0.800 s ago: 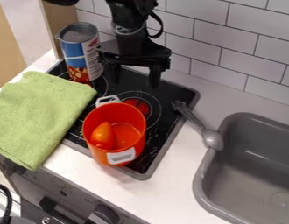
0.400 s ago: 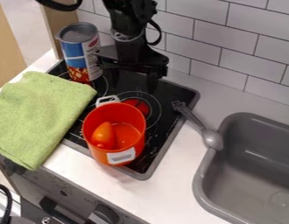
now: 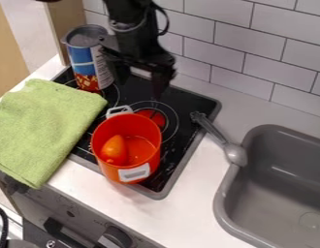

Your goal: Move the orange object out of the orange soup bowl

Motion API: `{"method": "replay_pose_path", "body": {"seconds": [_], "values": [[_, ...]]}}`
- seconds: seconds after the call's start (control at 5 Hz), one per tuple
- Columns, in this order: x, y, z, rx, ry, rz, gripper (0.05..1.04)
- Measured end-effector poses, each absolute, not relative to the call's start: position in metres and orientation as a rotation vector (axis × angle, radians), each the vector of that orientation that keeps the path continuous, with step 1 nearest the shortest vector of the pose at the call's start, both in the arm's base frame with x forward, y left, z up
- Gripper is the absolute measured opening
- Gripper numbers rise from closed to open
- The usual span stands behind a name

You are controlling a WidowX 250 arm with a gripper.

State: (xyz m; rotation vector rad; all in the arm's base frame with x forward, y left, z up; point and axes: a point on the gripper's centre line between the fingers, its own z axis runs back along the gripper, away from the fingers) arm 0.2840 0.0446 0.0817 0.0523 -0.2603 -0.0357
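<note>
The black gripper point(image 3: 142, 86) hangs over the back of the stove, behind the orange pot and right of the tin can. It stands open, its two fingers apart with nothing between them. An orange pot point(image 3: 150, 162) with white handles sits upright on the front part of the black stove top. Inside it lies a rounded orange object point(image 3: 115, 149), against the left side of the pot's interior. The gripper touches neither the pot nor the object.
A tall tin can point(image 3: 91, 60) stands at the stove's back left. A green cloth point(image 3: 42, 123) covers the left counter and stove edge. A grey spoon point(image 3: 219, 138) lies between stove and grey sink point(image 3: 279, 189). The tiled wall point(image 3: 221, 43) rises behind.
The gripper has shifted a little to the left and tilted slightly. The pot, the orange object, the can, the cloth and the spoon have stayed in place.
</note>
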Motion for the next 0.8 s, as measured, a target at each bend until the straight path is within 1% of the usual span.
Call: {"method": "replay_pose_path", "body": {"seconds": [0.2,0.4,0.6,0.8], "values": [[0.270,0.044,0.091,0.059,-0.246,-0.125,0.995],[0.252,0.045,0.090,0.046,-0.198,-0.163,0.961],[0.235,0.040,0.086,0.036,-0.182,-0.211,0.753],[0.228,0.033,0.080,0.037,-0.154,-0.234,0.781]]}}
